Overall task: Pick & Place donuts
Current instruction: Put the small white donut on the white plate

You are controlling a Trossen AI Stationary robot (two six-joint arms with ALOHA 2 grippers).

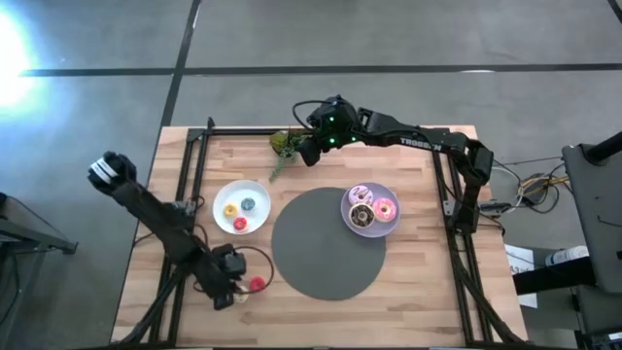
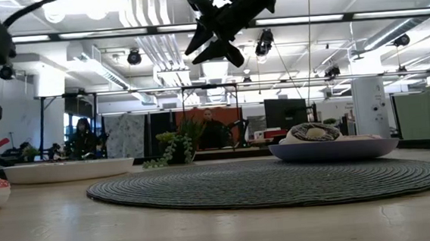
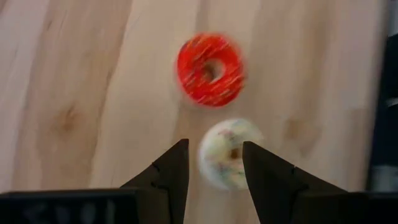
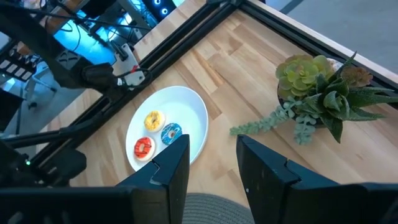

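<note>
My left gripper [image 1: 231,288] [image 3: 213,167] is open near the table's near-left edge, pointing down. Its fingers are still above a tiny white sprinkled donut [image 3: 225,149] lying flat on the wood. A tiny red donut [image 3: 210,70] [image 1: 257,284] lies just beyond it. My right gripper [image 1: 309,152] [image 2: 211,39] [image 4: 211,167] is open, high in the air near the far edge, holding nothing. Three larger donuts [image 1: 371,208] sit on the lavender plate [image 1: 391,228]. Tiny yellow, blue and red donuts [image 4: 155,132] lie on the white plate [image 1: 225,191] [image 4: 193,106].
A round grey mat [image 1: 326,255] [image 2: 272,182] fills the table's middle to the right of the white plate. A small green plant [image 1: 283,145] [image 4: 320,87] stands by the far edge under my right arm. Black frame rails [image 1: 191,165] run along the table's left and right sides.
</note>
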